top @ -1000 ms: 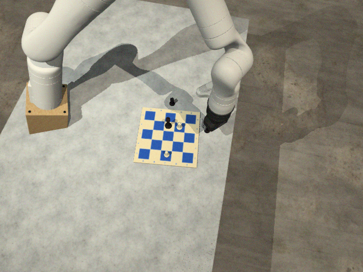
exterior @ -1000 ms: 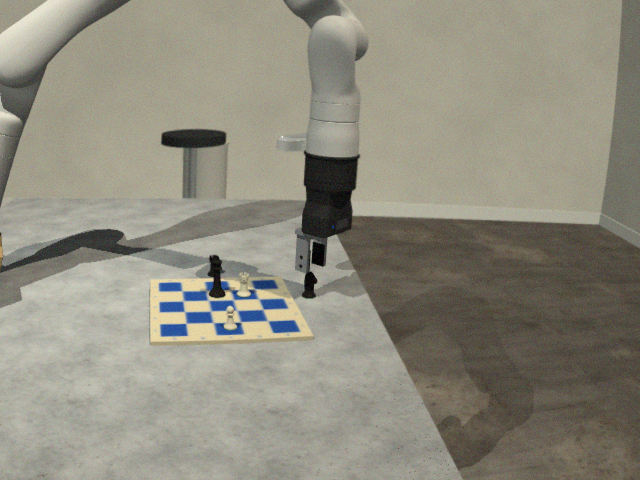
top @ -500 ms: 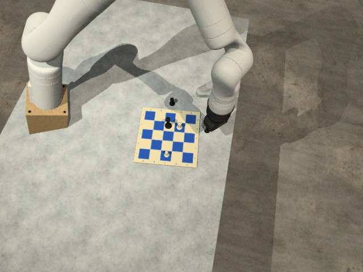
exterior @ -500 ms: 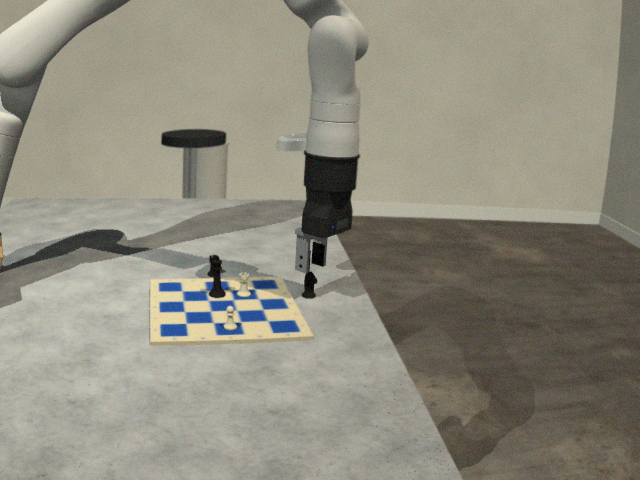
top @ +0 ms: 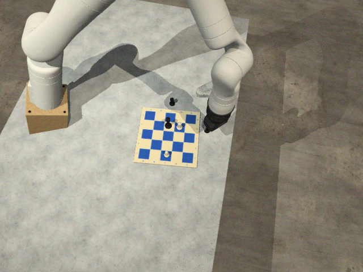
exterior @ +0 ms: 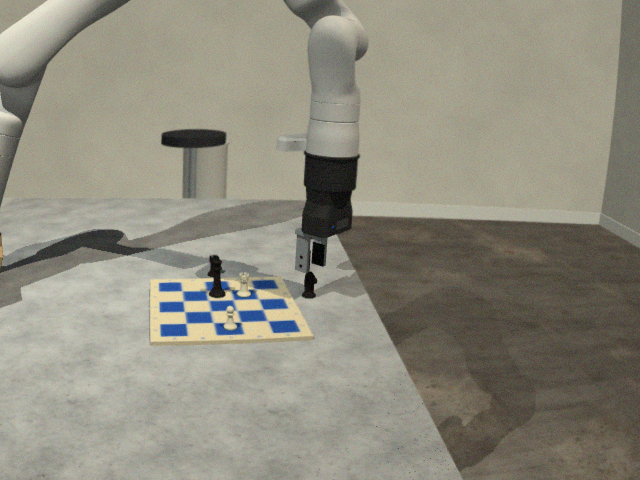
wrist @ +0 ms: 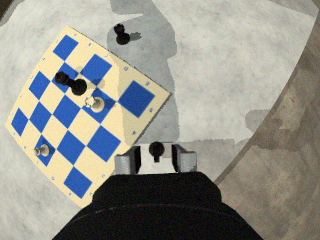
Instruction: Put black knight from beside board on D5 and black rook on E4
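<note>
Black knight (top: 206, 130) (exterior: 309, 285) (wrist: 156, 150), upright on the desk (top: 117, 204) (exterior: 206, 403) (wrist: 225, 65) just right of the board (top: 135, 160) (exterior: 154, 338) (wrist: 164, 94), lies straight below the pincer (top: 205, 127) (exterior: 310, 267) (wrist: 156, 154), which hangs fairly wide with nothing held, the knight's long axis vertical and its muzzle seemingly pointing right and somewhat near.

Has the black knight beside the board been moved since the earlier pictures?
No. The black knight stands at the same place, just right of the board's edge in the exterior view.
</note>
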Robot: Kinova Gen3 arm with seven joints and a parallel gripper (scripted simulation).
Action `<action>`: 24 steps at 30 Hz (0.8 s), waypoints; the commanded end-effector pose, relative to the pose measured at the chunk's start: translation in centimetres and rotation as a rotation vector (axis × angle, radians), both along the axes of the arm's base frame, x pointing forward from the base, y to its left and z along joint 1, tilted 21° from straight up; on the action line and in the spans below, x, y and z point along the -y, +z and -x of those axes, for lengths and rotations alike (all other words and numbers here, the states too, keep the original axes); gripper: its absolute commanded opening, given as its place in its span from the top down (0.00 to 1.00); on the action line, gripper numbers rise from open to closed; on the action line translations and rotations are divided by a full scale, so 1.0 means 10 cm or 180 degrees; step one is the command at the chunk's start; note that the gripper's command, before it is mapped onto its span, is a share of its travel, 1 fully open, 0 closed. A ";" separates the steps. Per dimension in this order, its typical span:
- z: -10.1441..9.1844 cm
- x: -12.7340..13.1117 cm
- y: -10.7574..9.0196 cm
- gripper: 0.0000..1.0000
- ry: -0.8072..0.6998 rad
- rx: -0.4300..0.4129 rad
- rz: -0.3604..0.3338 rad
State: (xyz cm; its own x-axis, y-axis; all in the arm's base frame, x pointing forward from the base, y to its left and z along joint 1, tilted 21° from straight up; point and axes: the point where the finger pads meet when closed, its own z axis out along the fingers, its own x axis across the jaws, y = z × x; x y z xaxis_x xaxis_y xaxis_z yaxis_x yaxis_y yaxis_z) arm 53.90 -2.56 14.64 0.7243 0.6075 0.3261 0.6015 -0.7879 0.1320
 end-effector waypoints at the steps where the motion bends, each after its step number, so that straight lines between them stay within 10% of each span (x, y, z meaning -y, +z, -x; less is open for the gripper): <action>1: 0.00 0.00 0.01 0.27 -0.0001 0.0006 0.0000; 24: -0.11 -0.03 -0.27 0.27 -0.0001 0.0006 0.0000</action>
